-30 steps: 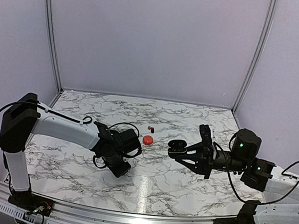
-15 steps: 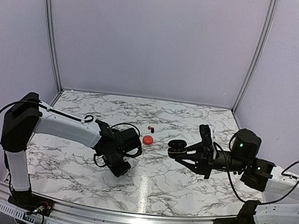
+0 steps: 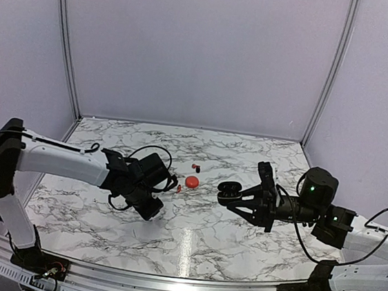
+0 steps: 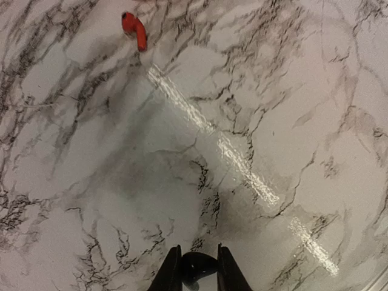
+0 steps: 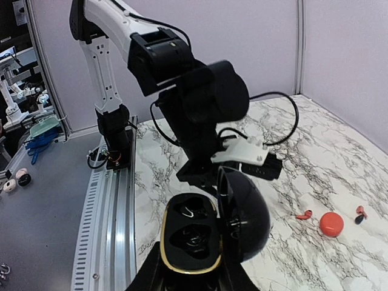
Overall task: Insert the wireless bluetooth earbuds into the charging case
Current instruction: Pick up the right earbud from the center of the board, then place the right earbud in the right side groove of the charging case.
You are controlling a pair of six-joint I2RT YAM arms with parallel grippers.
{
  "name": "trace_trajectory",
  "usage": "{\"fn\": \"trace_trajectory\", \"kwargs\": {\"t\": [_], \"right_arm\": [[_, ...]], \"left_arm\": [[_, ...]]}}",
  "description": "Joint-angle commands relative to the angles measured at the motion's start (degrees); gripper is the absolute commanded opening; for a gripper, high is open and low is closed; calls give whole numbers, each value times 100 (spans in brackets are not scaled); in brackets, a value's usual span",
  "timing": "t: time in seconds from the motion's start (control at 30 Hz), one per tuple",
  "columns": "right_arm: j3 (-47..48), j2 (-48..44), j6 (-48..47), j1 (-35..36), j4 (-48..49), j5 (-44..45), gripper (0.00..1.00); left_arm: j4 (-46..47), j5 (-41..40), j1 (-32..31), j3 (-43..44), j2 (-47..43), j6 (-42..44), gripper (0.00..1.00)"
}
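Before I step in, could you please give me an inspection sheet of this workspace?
Surface: marble-patterned table, glare streak, no spills seen.
Job's things: black case, open; red earbud lying alone; red case; two tiny buds beyond it.
Clutter: nothing seen.
Grippers: left gripper shut on small black piece; right gripper shut on the black case.
Cables: black loops at the left wrist.
Surroundings: plain walls.

Marble table (image 3: 249, 151), white with grey veining, glare streak near centre. Pale purple walls (image 3: 204, 49) behind. Metal posts (image 3: 66, 42) at far corners. Metal rail (image 3: 166, 281) along near edge.
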Motion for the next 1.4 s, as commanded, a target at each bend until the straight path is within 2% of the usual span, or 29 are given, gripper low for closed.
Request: {"fn": "trace_trajectory", "kwargs": {"t": [0.0,0.27,0.5,0.93,1.2,1.37], "right_arm": [[302,45,-34,55,318,118,0],[380,383,-405,106,1155,-189,0],[530,912,-579,246,1952,-133,0],[776,1441,-1501,893,2479,294,0],[631,1459,-1583,902,2744,540,0],[618,1493,-1777,1152,2781,1070,0]], "left_arm": [[1147,-351,22,-517,-1275,-36,11],[3406,-99,-16,-1785,-3712,234,10],[4556,126,-337,-2215,-4766,624,10],[5197,574,-1200,-1953,-4405,1372,9],[5665,971,-1364,-1819,-3993,1410,9],[5752,1092,-1414,-1611,-3675,1519,9]]}}
